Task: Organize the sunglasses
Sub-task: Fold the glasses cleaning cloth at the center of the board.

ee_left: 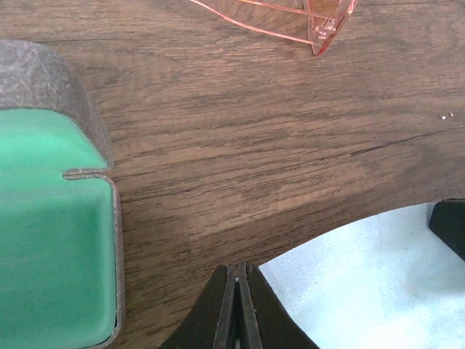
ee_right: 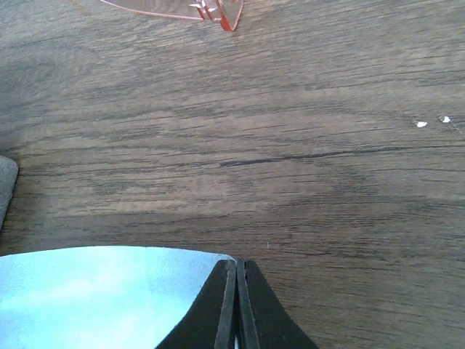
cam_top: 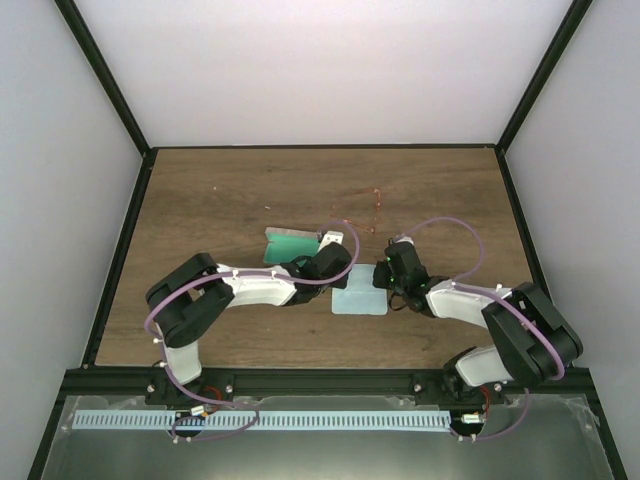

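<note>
Left gripper (ee_left: 238,309): low at cloth's far left corner; fingers pressed together;
Right gripper (ee_right: 236,309): at cloth edge; pressed together;
Sunglasses (ee_left: 323,25): cropped in both wrist views

In the middle of the desk (cam_top: 200,195) three things lie close together: the open case (cam_top: 290,244) at the left, the cloth (cam_top: 358,301) just to its right and nearer, and the sunglasses (cam_top: 377,210) farther back. Between case and cloth there is a strip of bare wood; the left pincer (ee_left: 238,291) stands at the cloth's far left corner, closed. The right pincer (ee_right: 236,291), also closed, is at the cloth's far right corner. From both pincers bare wood runs to the sunglasses. White walls (cam_top: 60,150) close the left, right and far sides.
</note>
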Motion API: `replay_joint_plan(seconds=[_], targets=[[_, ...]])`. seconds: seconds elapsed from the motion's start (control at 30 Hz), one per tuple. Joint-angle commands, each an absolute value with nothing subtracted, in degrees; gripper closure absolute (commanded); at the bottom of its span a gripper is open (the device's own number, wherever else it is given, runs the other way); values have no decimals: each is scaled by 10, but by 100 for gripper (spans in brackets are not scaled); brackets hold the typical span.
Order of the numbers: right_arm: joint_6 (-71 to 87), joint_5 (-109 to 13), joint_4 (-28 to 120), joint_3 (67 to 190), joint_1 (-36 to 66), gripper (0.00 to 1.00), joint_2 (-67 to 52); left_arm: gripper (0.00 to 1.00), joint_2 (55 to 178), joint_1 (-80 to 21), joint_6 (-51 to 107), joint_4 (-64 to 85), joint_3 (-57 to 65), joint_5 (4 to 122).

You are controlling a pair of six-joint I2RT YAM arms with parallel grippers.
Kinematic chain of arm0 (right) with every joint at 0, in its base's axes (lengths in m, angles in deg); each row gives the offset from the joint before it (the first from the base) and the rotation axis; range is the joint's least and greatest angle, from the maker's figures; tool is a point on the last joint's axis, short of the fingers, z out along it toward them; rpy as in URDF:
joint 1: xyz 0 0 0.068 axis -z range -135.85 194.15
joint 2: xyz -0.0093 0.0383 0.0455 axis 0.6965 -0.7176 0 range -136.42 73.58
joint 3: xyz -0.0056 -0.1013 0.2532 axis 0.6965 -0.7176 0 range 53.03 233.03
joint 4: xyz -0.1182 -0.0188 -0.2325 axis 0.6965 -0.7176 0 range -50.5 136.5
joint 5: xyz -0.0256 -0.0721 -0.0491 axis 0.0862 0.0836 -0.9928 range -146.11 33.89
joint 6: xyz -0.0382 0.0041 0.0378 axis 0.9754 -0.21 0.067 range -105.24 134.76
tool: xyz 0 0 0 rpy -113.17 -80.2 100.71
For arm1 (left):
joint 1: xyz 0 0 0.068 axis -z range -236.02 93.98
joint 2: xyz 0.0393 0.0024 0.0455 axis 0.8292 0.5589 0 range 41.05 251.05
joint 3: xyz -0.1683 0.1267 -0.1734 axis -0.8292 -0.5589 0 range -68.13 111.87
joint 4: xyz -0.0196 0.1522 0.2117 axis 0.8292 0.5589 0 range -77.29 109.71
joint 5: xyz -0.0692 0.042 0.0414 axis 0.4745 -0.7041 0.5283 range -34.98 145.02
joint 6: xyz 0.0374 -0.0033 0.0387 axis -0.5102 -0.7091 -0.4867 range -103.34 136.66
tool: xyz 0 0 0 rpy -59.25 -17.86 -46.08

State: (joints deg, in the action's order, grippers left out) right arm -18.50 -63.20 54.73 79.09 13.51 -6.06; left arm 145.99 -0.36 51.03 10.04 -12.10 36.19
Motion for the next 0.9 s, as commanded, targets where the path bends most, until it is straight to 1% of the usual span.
replay_joint_plan(seconds=[0.0,0.4,0.87], targets=[[-188,-644,543,794,133,98,-47,96,1467,-3,503,111,-110,355],[-191,-640,542,780,127,98,-24,96,1441,-1,510,101,-142,375],[-194,-641,546,761,123,98,-12,96,1419,6,514,97,-151,392]])
